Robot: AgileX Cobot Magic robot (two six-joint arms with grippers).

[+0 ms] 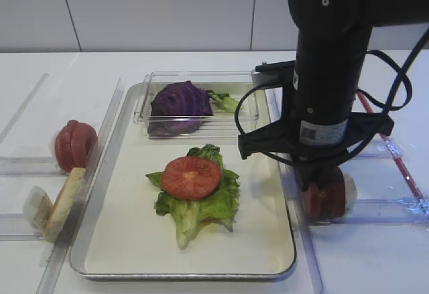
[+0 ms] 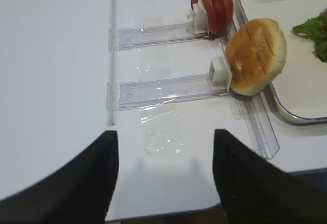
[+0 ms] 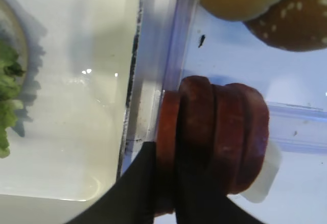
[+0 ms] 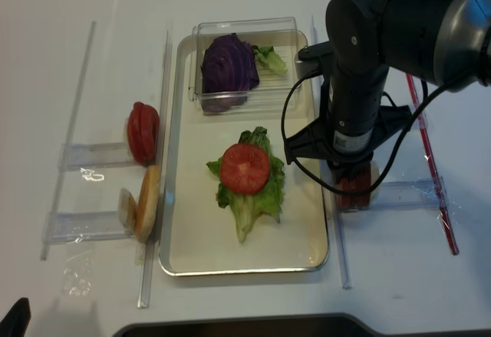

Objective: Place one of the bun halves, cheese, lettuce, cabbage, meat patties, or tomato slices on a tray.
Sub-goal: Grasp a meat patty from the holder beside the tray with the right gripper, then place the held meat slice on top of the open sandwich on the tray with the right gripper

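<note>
Tray (image 1: 120,207) already holds lettuce (image 1: 201,203) with a tomato slice (image 1: 191,177) on top, plus the cabbage (image 1: 179,105) in a clear box (image 1: 144,106) at its far end; no patty on it yet. Right tool (image 3: 171,183) is closed down on the nearest of the meat patties (image 3: 214,132), which stand on edge in their rack on the table just right of the tray, so lift and carry-over remain. Right arm points straight down over the rack, while the left tool (image 2: 163,178) hangs wide and empty above bare table, near the bun half (image 2: 255,55).

Tomato slice (image 1: 191,177) on lettuce (image 1: 198,208) in tray (image 1: 127,240), patties (image 3: 212,142) upright right of tray
</note>
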